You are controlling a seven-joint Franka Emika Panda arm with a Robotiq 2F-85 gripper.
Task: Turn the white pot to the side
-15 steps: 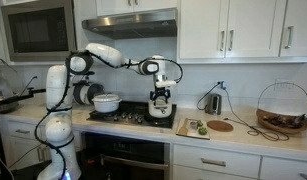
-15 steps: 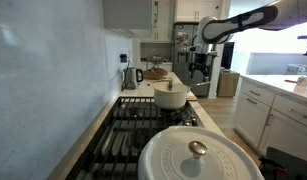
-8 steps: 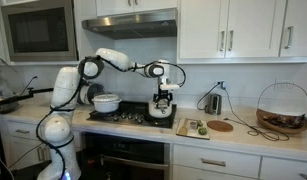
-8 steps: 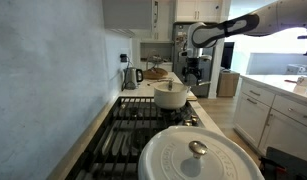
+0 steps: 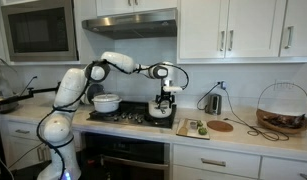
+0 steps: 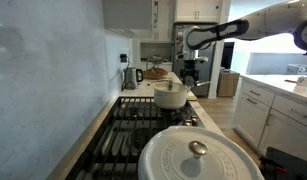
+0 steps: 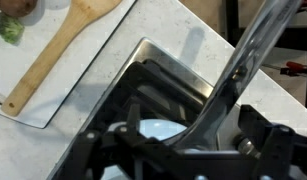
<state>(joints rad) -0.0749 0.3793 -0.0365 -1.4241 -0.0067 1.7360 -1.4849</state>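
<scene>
The small white pot (image 5: 160,112) stands on the right side of the stove. My gripper (image 5: 167,97) hangs right above it. In the wrist view a long grey metal handle (image 7: 238,70) runs down diagonally from the upper right between my dark fingers (image 7: 261,132). The pot's white body (image 7: 158,130) shows just left of the handle. The jaws stand wider apart than the handle, with light counter showing between the handle and the right finger. In an exterior view my gripper (image 6: 190,70) is far back, and the small pot can be made out there.
A wider white bowl-shaped pot (image 5: 106,102) sits on the stove's left, also shown in an exterior view (image 6: 171,95). A big white lid (image 6: 198,155) fills the foreground. A wooden spoon (image 7: 63,50) lies on a cutting board (image 5: 192,127) to the right of the stove. A kettle (image 5: 213,101) stands behind.
My gripper has shifted a little to the right above the small pot as the arm stretched out further. The pot's body has not visibly moved.
</scene>
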